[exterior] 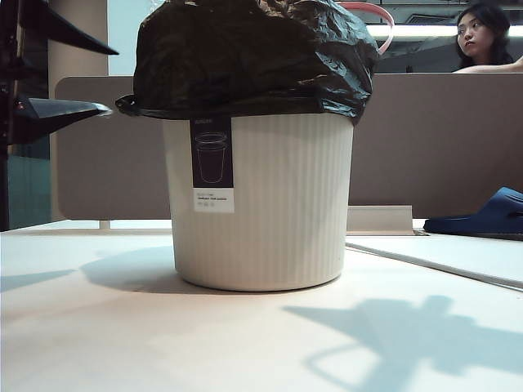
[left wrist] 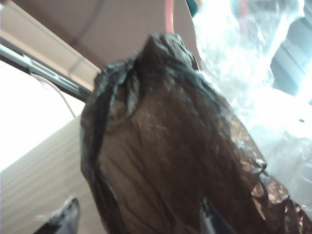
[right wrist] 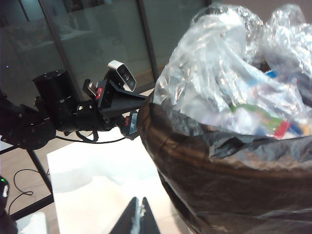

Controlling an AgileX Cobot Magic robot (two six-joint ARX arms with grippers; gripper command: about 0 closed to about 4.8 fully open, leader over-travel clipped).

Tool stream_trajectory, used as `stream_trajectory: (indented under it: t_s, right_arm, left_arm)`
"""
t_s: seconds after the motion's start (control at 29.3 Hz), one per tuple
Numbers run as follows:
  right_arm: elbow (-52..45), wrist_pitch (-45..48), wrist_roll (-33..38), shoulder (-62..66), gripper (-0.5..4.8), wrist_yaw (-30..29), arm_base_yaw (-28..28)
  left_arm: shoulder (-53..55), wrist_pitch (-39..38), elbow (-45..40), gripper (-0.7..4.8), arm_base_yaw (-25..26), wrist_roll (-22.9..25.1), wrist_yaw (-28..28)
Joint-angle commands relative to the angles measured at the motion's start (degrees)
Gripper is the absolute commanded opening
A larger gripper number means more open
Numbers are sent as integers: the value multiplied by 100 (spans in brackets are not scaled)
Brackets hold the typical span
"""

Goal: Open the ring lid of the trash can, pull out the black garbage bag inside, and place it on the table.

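The cream-white ribbed trash can (exterior: pixel 270 204) stands mid-table (exterior: pixel 122 343). The black garbage bag (exterior: pixel 245 57) bulges over its rim and drapes down outside. Behind it, the pink ring lid (exterior: pixel 382 20) pokes up, tilted. My left gripper (exterior: pixel 113 80) is open at the bag's left edge. In the left wrist view a fold of the bag (left wrist: pixel 165 146) lies between its spread fingertips (left wrist: pixel 66 217), with no grip showing. My right gripper (right wrist: pixel 139 202) is shut and empty, low beside the bag (right wrist: pixel 219 170). Clear film (right wrist: pixel 234 73) fills the bag's top.
A grey-brown partition (exterior: pixel 433 139) runs behind the table, with a person (exterior: pixel 482 37) beyond it. A dark blue slipper (exterior: pixel 482 216) lies at the back right, by a flat white board (exterior: pixel 441 253). The left arm (right wrist: pixel 73 112) shows in the right wrist view.
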Motion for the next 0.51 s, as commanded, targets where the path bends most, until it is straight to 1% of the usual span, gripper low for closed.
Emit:
stream_trajectory:
  t_s: [0.03, 0.24, 0.51]
  right_arm:
    - [26, 107, -9, -9, -4, 72, 4]
    - [26, 227, -7, -2, -4, 74, 2]
    - [26, 271, -4, 17, -4, 70, 2]
  left_arm:
    - [-13, 94, 33, 318, -7, 50, -17]
    - [-11, 85, 44, 318, -151, 153, -72]
    - [-11, 85, 46, 318, -352, 155, -297]
